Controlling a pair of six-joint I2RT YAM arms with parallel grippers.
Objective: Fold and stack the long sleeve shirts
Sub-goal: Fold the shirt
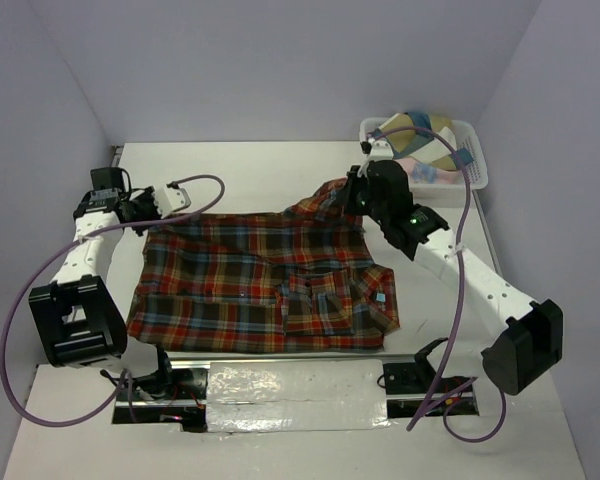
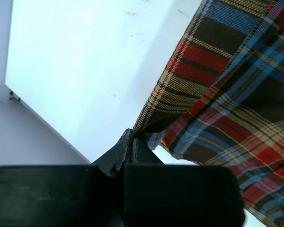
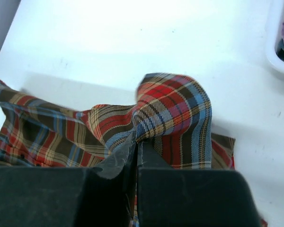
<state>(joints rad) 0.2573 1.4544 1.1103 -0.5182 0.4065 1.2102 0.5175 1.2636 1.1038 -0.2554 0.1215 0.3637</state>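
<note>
top external view: the plaid shirt lies spread across the middle of the white table, mostly flat, with its near hem along the edge closest to the arm bases; one part is folded over on the right half, and a small blue label shows near its right edge; the left gripper sits at the shirt's far-left corner, and the right gripper sits at the far-right part, where the cloth rises into a small peak off the table; a white basket stands at the far-right corner, well apart from the shirt, with bundled cloth heaped in it.

left wrist view: the left gripper has its jaws pressed together on a thin edge of the plaid shirt; the cloth fans away up and to the right from the pinch, with bare table to the left.

right wrist view: the right gripper is likewise clamped tight, with a bunched fold of the plaid shirt caught between the jaws and humped up just beyond the tips; whether this fold is collar or shoulder is hard to make out; the rest of the cloth trails off to the left on the table, and the rim of the white basket shows at the upper right.
</note>
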